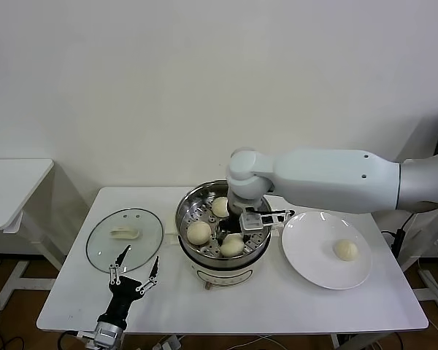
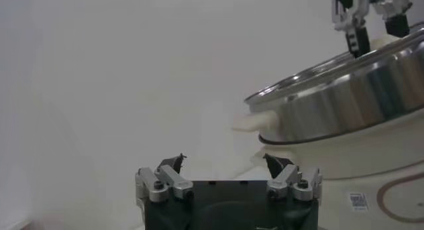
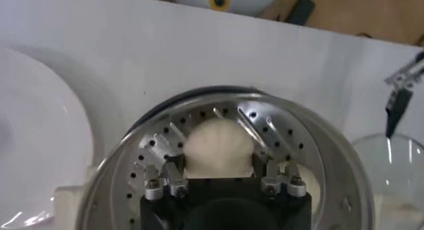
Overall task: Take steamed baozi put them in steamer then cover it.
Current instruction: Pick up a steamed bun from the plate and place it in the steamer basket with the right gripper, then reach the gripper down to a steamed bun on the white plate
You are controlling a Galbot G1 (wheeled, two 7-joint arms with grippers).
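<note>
the right hand point(image 1: 242, 227) sits down inside the steamer point(image 1: 190, 204), its fingers standing either side of a baozi point(image 3: 217, 147) on the perforated floor; whether they pinch it i cannot tell. three baozi show in there, partly behind the wrist. a fourth baozi point(image 1: 345, 250) lies on the plate point(image 1: 306, 255). the left hand point(image 1: 134, 274) hangs released near the worktop's point(image 1: 292, 302) front edge, by the cover point(image 1: 106, 244).
</note>
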